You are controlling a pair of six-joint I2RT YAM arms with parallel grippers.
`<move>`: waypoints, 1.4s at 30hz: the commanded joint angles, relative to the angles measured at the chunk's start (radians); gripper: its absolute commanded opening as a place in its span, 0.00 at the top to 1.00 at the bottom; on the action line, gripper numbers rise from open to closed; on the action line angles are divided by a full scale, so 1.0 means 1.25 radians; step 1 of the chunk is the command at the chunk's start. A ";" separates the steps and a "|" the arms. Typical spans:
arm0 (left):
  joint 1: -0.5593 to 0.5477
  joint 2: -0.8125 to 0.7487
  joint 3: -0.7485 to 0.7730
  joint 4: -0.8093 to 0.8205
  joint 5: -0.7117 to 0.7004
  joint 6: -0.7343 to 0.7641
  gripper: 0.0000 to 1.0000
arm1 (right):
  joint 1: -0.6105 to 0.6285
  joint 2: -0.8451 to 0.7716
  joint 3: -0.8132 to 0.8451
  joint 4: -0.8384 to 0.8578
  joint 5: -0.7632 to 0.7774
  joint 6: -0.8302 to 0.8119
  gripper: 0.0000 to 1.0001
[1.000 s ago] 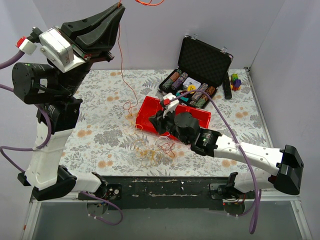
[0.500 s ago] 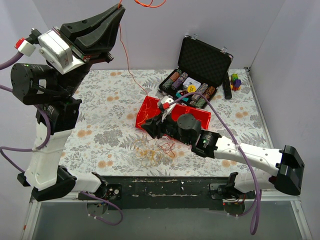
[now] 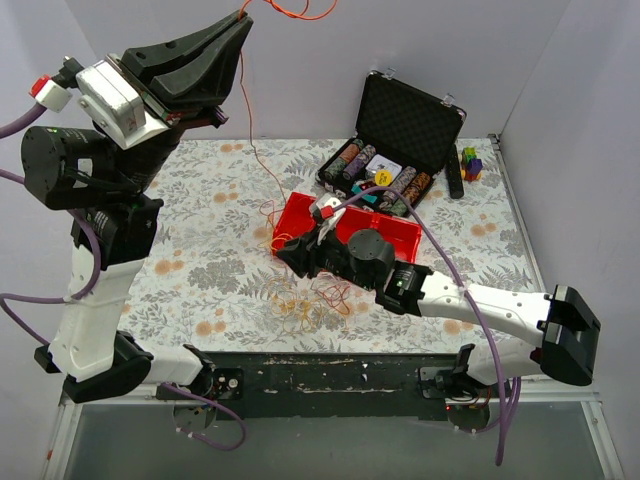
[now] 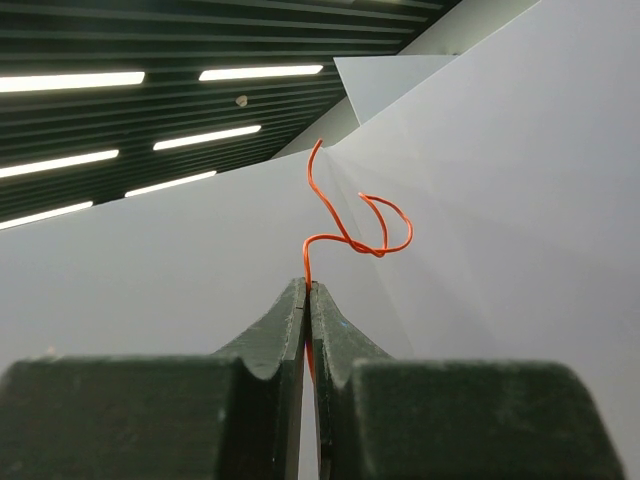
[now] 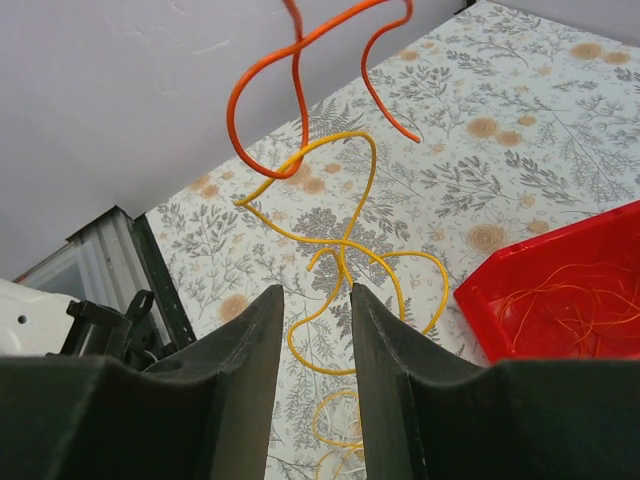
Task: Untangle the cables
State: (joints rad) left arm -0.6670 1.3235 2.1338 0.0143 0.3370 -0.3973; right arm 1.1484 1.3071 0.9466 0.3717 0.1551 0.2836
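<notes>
My left gripper (image 3: 240,15) is raised high at the back left, shut on a thin orange cable (image 3: 242,100) that hangs down to the table. In the left wrist view the jaws (image 4: 308,285) are pressed together on that orange cable (image 4: 345,240), whose free end curls above them. A loose pile of yellow, white and orange cables (image 3: 305,300) lies on the floral table. My right gripper (image 3: 283,248) hovers low just behind the pile. It is open (image 5: 317,290), and a yellow cable (image 5: 345,235) loops just past its tips, hooked on an orange loop (image 5: 262,90).
A red tray (image 3: 400,232) sits under the right arm, with thin orange strands in it (image 5: 570,300). An open black case (image 3: 410,120) with poker chips stands at the back right, with small coloured blocks (image 3: 468,162) beside it. White walls enclose the table.
My right gripper has moved slightly left, still at the red tray's front left corner. The hanging orange cable swung toward the tray and back. The left gripper stays raised and shut.
</notes>
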 commanded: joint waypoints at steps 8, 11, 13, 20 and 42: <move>-0.004 -0.010 -0.005 -0.008 0.011 0.047 0.99 | 0.036 0.008 0.051 0.098 -0.093 0.050 0.40; -0.003 -0.008 -0.006 -0.007 0.016 0.054 1.00 | 0.045 0.018 0.062 0.100 -0.095 0.055 0.37; -0.003 -0.008 -0.006 -0.008 0.021 0.052 1.00 | 0.053 0.024 0.072 0.094 -0.069 0.057 0.20; -0.004 -0.014 -0.007 -0.007 0.032 0.037 1.00 | 0.056 0.082 0.137 0.071 0.012 0.046 0.19; -0.003 0.041 -0.081 0.316 -0.260 0.530 1.00 | 0.056 -0.157 -0.128 -0.114 0.188 0.130 0.99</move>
State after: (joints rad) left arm -0.6682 1.3327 2.0266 0.2100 0.1390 0.0051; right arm 1.2133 1.1946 0.8612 0.2901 0.3111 0.3939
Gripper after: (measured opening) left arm 0.018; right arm 0.035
